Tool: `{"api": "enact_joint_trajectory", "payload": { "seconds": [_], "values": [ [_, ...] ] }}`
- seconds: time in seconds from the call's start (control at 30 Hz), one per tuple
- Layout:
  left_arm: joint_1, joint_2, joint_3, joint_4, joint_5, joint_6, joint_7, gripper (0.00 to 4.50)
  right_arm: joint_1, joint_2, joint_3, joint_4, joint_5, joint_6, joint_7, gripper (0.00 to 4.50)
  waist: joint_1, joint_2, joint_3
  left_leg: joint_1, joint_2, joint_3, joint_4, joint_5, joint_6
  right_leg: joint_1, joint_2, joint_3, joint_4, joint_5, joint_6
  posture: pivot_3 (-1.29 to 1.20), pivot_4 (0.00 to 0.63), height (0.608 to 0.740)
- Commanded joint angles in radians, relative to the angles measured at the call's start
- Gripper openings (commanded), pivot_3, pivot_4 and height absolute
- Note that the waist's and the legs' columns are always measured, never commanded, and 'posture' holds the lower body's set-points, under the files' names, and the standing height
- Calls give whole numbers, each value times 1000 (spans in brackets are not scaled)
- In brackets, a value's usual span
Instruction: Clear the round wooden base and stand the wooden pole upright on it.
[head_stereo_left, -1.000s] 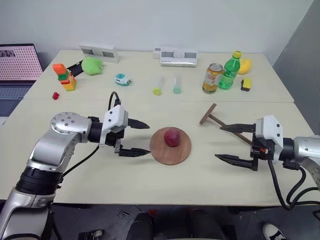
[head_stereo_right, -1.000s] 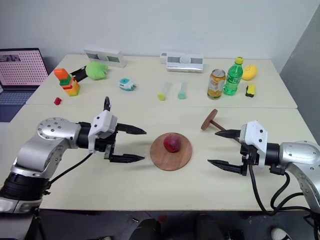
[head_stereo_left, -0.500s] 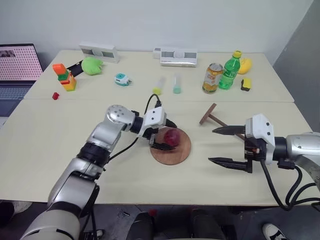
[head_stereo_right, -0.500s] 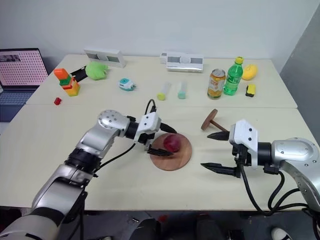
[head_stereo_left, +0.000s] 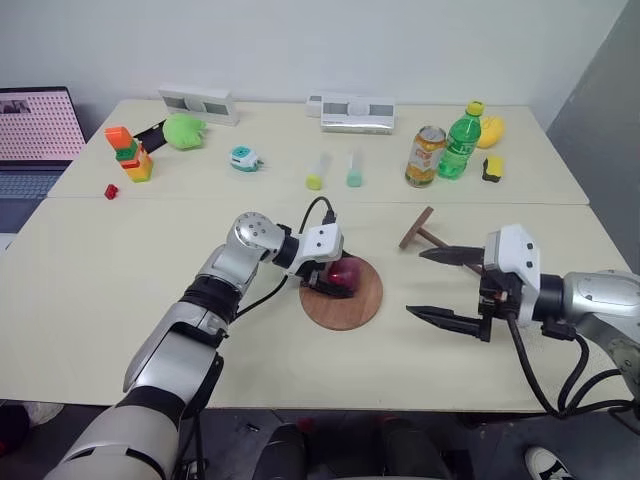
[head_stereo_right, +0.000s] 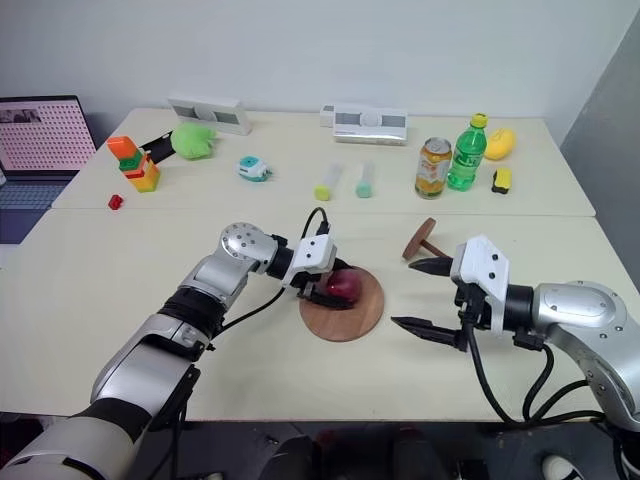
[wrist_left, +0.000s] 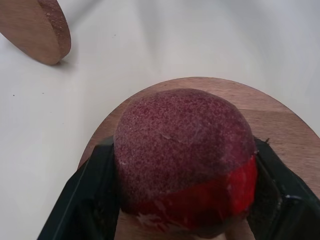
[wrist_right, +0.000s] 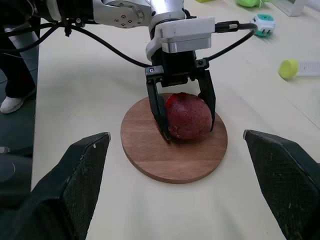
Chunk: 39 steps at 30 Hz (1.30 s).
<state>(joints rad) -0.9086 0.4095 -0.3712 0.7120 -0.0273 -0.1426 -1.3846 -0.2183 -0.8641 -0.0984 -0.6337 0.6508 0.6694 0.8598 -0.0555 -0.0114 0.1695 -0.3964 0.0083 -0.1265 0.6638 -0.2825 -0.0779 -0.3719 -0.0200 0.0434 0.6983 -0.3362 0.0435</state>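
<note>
Now, left tool (wrist_right: 185, 117) clamped on the red fruit (wrist_right: 188, 116), one black finger down each flank, fruit sitting on the round wooden base (head_stereo_left: 341, 293) near mid-table (head_stereo_left: 120, 300). Right tool (head_stereo_left: 448, 285) hanging open, fingers spread wide apart, just beside the base on its right and holding nothing. Wooden pole (head_stereo_left: 440, 243) lying on its side behind that tool, disc end (head_stereo_left: 415, 228) tipped up toward the far side, well clear of the base. Base not yet cleared; pole not yet touched.

Risks from here, judged from the grip: fingers sitting low on a rounded, slick-looking fruit, so a squeeze-out and a roll across the table possible on the lift. Fingertips close to the wood, perhaps touching it, so a dragging or sideways pull could slide the base out of place. Drop-off spot matters too: fruit set down near the pole or near the right tool could block the next reach. Later on, a thin rod and a small centre hole: any tilt or offset and the pole topples rather than stands.
</note>
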Motion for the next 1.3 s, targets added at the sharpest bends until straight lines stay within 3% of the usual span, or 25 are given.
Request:
{"api": "enact_joint_trajectory", "payload": {
  "seconds": [0.03,0.13,0.33,0.57,0.77,0.83,1.07,1.3],
  "values": [
    [0,43,94,-89,-45,28,39,2654,-20,8,-23,-28,20,-1,-20,4500,-1,0,0,0,0,0,0,0,0,0,0,0,0,0,0,0,150,740],
    [4,77,174,-131,-76,134,110,2654,-15,20,-28,-34,30,7,-36,4500,-3,0,0,0,0,0,0,0,0,0,0,0,0,0,0,0,150,740],
    [31,128,349,-171,-66,379,458,2654,-4,83,9,-40,25,5,-90,4500,-3,0,0,0,0,-2,0,0,0,0,0,0,1,0,0,0,150,740],
    [-118,84,452,184,-1,430,952,2654,-108,146,92,23,-14,-4,-114,4500,-1,-1,0,0,-1,-4,2,0,0,0,0,-2,2,0,0,0,150,740],
    [-173,45,480,336,-16,360,1014,2654,-155,191,143,67,-95,-18,-168,4500,-1,-1,-1,-2,-1,-3,0,2,-4,-2,-1,-2,1,0,0,0,150,740],
    [-183,35,490,378,-20,347,1028,3189,-156,201,147,68,-108,-18,-173,4500,-1,-1,-1,-2,-1,-3,0,2,-4,-2,-1,-3,1,0,0,0,150,740],
    [-195,47,508,450,-18,333,1064,4429,-148,211,136,55,-114,-9,-179,4500,-5,-1,-1,-2,-1,-3,0,2,-4,-2,-1,-2,2,0,0,0,150,740],
    [-181,66,487,419,0,324,1050,4429,-143,208,126,48,-105,1,-179,4500,-4,-1,-1,-2,-1,-3,1,2,-4,-2,-1,-2,2,0,0,0,150,740]
  ]
}}
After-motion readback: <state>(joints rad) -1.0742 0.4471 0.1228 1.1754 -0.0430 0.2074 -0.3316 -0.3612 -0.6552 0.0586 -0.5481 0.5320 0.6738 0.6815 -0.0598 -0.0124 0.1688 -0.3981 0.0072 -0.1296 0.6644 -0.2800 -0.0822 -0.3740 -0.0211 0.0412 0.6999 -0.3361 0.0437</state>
